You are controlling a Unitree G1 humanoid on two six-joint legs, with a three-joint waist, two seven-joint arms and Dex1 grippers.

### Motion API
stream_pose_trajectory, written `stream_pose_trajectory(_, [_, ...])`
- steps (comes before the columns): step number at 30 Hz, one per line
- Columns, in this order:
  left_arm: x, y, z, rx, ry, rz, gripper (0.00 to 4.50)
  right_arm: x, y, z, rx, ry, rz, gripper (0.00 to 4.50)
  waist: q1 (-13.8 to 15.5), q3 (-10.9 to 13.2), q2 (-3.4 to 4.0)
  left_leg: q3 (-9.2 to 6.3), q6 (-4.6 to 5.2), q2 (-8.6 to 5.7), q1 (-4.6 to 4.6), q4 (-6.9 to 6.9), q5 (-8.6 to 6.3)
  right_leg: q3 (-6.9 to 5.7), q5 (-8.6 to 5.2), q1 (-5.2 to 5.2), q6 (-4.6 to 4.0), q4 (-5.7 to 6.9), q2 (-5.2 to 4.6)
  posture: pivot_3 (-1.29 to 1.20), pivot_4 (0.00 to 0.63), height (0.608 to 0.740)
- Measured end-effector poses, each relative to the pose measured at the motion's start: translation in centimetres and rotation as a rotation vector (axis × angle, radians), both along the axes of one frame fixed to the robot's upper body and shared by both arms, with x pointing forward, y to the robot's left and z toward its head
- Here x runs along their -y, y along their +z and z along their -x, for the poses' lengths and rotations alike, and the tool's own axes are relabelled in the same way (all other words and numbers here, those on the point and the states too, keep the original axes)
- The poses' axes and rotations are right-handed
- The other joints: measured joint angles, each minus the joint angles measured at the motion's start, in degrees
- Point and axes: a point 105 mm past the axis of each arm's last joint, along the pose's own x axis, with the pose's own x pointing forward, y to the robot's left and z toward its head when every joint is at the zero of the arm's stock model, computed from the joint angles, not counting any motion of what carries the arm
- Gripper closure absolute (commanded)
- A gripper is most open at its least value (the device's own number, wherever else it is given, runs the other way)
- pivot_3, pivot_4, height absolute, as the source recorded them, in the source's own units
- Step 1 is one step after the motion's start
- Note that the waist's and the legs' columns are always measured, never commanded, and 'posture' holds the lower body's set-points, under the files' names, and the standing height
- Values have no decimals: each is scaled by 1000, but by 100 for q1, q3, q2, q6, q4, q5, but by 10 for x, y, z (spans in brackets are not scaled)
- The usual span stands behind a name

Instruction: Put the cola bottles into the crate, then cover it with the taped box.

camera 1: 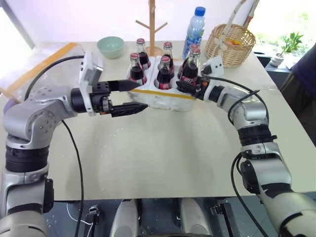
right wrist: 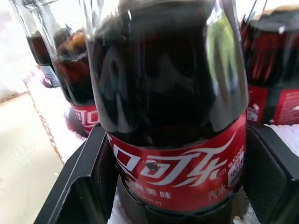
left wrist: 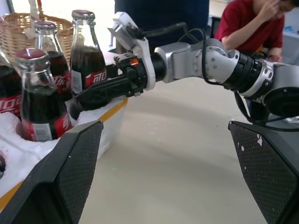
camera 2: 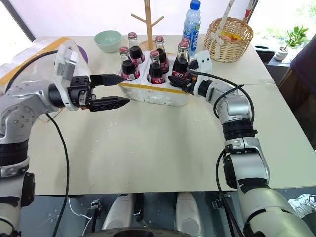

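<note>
Gripping a cola bottle (right wrist: 173,116) (dark, red label), right gripper (camera 1: 190,86) at crate (camera 1: 163,98), left gripper (camera 1: 129,98) wide apart.

Right hand (camera 2: 177,79) apparently grips cola bottle (camera 2: 180,63) at crate (camera 2: 158,93).

Bright lab-like demo room: pale table (camera 1: 163,158), window daylight, potted plant (camera 1: 289,47), seated person (left wrist: 254,23) nearby.

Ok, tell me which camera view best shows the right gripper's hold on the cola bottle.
The right wrist view: both fingers flank the cola bottle at its red label. In the left wrist view, the right gripper is side-on against it. The head views show the grip small and partly hidden.
</note>
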Motion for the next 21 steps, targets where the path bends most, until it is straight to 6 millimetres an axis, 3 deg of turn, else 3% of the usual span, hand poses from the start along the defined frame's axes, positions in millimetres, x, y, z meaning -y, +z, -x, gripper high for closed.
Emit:
stream_pose_trajectory(1, [0, 0, 1, 1, 0, 2, 0, 0, -1, 0, 4, -3, 9, 587, -1, 0, 0, 0, -1, 0, 2, 0, 1, 0, 0, 2, 0, 1, 0, 0, 150, 740])
stream_pose_trajectory(3, [-2, 1, 2, 4, 11, 3, 0, 0, 0, -1, 15, -5, 18, 41, -4, -1, -1, -1, -2, 0, 11, 1, 1, 0, 0, 12, -1, 1, 0, 0, 150, 740])
stream_pose_trajectory(7, [-8, 1, 1, 1, 45, -8, 0, -1, 3, 4, 17, 5, 13, 41, 14, -1, -1, -3, -3, 0, 9, 1, 1, -1, 0, 12, -1, 2, -1, 0, 150, 740])
stream_pose_trajectory(10, [-19, -2, 4, -8, 84, -39, 0, 14, 14, 25, 26, 65, 20, 41, 44, 2, 2, -3, -3, 0, -9, 0, 1, -1, 0, -2, 0, -1, -2, 0, 150, 740])
stream_pose_trajectory(17, [-87, 20, 27, 18, 318, -184, 0, 59, 90, 92, 143, 184, 82, 41, -25, 4, 1, 2, -3, 7, 8, -13, 0, -1, -9, -5, -15, -2, 2, 0, 150, 740])
stream_pose_trajectory(21, [-134, 12, 48, -72, 491, -347, 0, 60, 116, 122, 177, 298, 76, 41, -32, 5, 4, 7, -4, 10, 13, -18, -1, -1, -22, -6, -37, -3, 1, 0, 150, 740])
